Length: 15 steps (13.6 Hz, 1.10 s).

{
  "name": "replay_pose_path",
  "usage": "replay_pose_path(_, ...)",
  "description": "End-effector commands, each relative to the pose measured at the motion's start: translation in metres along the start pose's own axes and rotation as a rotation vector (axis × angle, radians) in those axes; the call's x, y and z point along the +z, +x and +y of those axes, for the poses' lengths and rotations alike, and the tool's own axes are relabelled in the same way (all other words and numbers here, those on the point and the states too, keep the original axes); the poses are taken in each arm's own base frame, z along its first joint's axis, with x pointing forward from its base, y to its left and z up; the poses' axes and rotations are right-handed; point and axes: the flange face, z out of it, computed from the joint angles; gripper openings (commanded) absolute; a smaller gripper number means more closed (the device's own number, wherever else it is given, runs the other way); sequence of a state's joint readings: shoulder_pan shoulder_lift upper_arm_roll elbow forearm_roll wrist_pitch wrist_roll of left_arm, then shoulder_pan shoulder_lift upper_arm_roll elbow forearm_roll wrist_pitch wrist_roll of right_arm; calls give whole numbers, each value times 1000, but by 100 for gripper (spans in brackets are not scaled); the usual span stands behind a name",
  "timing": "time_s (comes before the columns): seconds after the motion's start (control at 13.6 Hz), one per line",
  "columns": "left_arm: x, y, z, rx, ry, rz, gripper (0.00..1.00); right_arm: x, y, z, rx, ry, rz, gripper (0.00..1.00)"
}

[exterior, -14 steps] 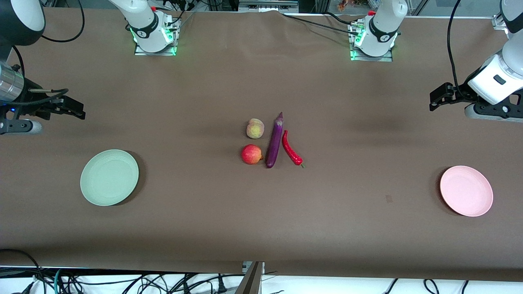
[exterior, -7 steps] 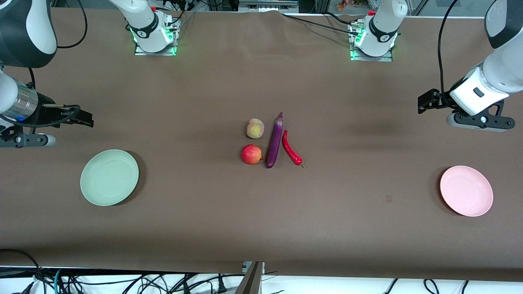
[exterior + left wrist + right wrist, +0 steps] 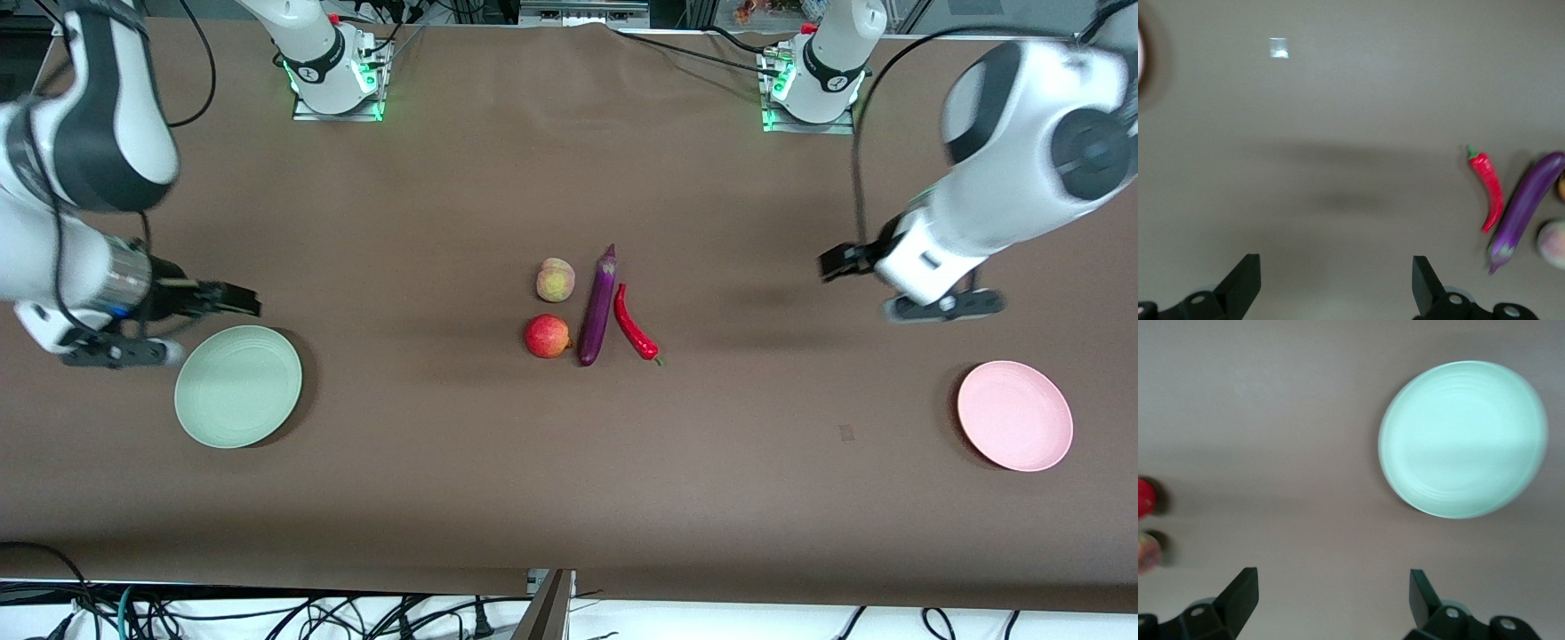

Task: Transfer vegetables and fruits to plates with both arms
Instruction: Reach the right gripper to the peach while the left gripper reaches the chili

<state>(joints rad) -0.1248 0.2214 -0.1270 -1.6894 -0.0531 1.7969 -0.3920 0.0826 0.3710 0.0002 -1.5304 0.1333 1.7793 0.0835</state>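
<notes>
Both arms have swung inward; left gripper (image 3: 831, 264) wide over bare table, right gripper (image 3: 244, 302) wide, seemingly above green plate's (image 3: 237, 386) edge.

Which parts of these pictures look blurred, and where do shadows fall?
Front view: the left arm is smeared, while the eggplant and apple are sharp with soft shadows. Left wrist view: softly blurred, with a dark shadow band on the table. Right wrist view: the green plate has fuzzy edges.

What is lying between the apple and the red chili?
The purple eggplant lies between the apple and the chili, seen in the front view.
</notes>
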Motion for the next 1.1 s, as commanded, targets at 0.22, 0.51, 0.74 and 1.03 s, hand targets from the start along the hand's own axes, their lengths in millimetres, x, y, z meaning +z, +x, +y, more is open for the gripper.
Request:
replay_pose_path(0.22, 117, 9, 129, -197, -55, 54, 100, 60, 7, -90, 109, 33, -24, 100)
replay_pose_path(0.51, 195, -12, 182, -253, -47, 27, 99, 95, -10, -152, 131, 6, -61, 100)
replay_pose_path(0.74, 248, -14, 203, -282, -90, 61, 84, 117, -21, -182, 169, 8, -31, 100)
replay_pose_path(1.03, 272, -14, 204, -284, -92, 63, 32, 150, -38, -233, 157, 80, -69, 100)
